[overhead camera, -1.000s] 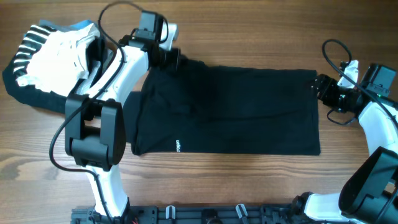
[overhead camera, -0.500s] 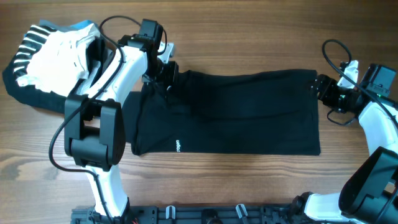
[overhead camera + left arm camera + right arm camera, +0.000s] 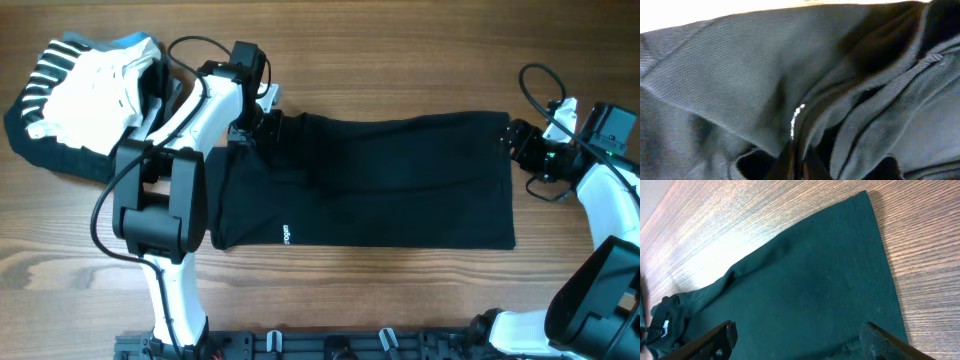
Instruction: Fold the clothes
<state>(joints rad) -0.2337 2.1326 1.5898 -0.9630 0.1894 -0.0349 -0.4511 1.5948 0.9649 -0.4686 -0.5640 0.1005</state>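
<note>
The brown wooden table (image 3: 400, 40) lies under everything. My landmark, the large black short-sleeved T-shirt (image 3: 380, 180) of soft fabric, is spread across the middle of it as a long flat band running left to right. Its right end is smooth and square, its left end rumpled.

Well off the shirt's left end, past my left arm, sits a heap of other clothes. A white garment (image 3: 95, 85) lies on top of a black-and-white striped garment (image 3: 40, 75).

My left claw (image 3: 268, 125) is at the shirt's far left corner. Its fingers are pressed together with folds of the black cloth (image 3: 740, 75) bunched into them, so the fabric puckers and rises toward the grip.

My right claw (image 3: 515, 140) is at the shirt's far right corner, jaws spread wide and holding nothing. From my right wrist I see both fingers standing apart above the flat cloth (image 3: 805, 290), whose corner lies neatly on the wood.

A small white label mark (image 3: 285, 235) sits on the shirt near its near hem, toward the left end.
</note>
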